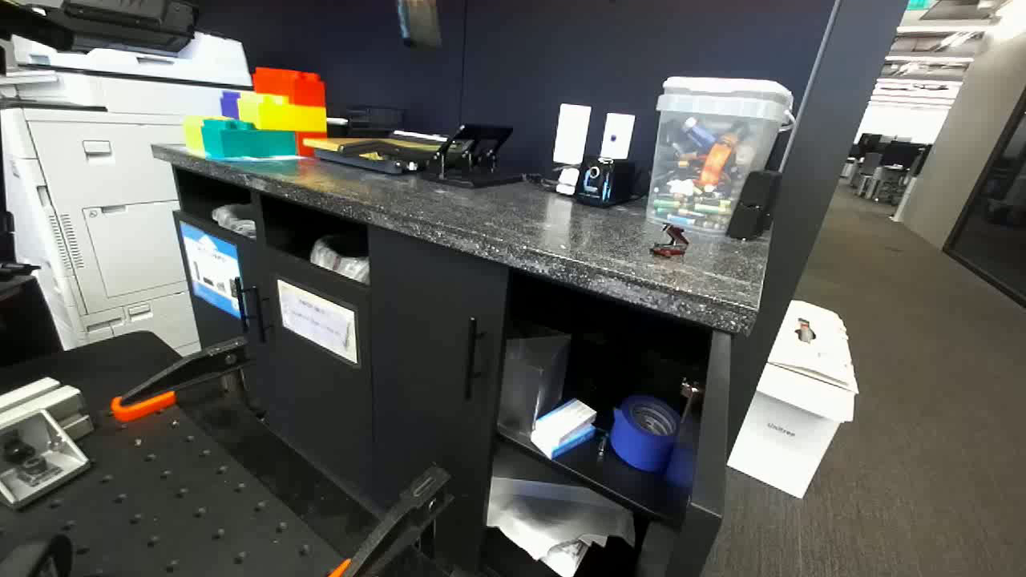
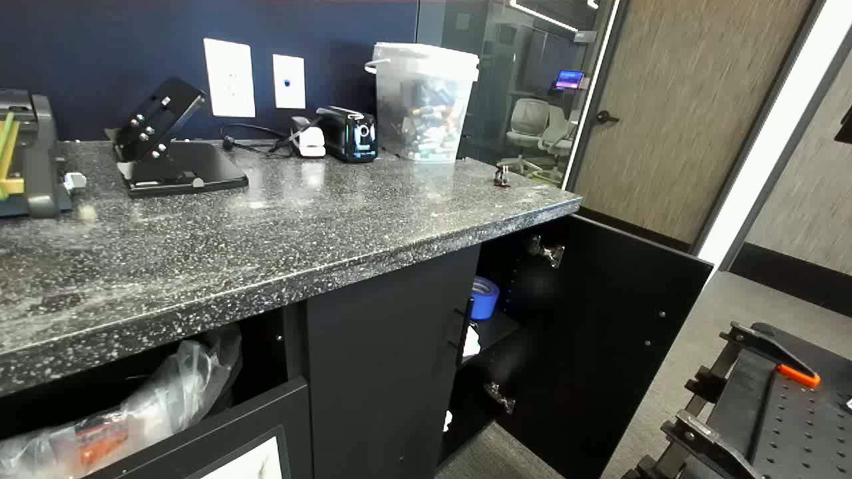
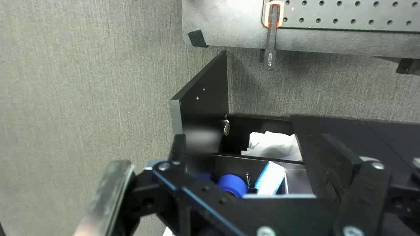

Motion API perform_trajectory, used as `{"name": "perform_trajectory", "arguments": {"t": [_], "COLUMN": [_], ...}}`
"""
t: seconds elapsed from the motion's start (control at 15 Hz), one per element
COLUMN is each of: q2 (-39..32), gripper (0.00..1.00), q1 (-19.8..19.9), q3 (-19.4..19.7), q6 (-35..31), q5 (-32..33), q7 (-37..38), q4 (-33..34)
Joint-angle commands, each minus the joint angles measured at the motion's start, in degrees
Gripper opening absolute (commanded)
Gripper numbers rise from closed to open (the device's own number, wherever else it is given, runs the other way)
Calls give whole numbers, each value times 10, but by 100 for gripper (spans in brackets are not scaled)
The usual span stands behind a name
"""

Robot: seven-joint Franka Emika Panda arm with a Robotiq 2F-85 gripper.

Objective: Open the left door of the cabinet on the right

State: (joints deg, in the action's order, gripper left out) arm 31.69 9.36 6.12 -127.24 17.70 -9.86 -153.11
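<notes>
The left door is a tall plain black panel with a slim vertical bar handle. It looks shut in both exterior views, flush with the cabinet front. The cabinet has a speckled grey stone top. Its right door stands wide open, also in an exterior view. In the wrist view my gripper is open and empty, above the open compartment. The left door shows there beside the right finger, which hides part of it. I cannot identify the gripper in the exterior views.
Inside are a blue tape roll, a blue-white box and crumpled paper. A black perforated table with orange-handled clamps faces the cabinet. A clear bucket stands on the top. A white box stands on the floor.
</notes>
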Motion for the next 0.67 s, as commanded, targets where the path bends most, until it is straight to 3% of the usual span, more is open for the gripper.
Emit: {"name": "perform_trajectory", "arguments": {"t": [0.0, 0.4, 0.6], "q2": [0, 0, -55], "gripper": [100, 100, 100], "q1": [-3, -3, -22], "q3": [2, 2, -24], "q6": [2, 2, -61], "q5": [1, 1, -5], "q7": [1, 1, 41], "q4": [1, 1, -1]}}
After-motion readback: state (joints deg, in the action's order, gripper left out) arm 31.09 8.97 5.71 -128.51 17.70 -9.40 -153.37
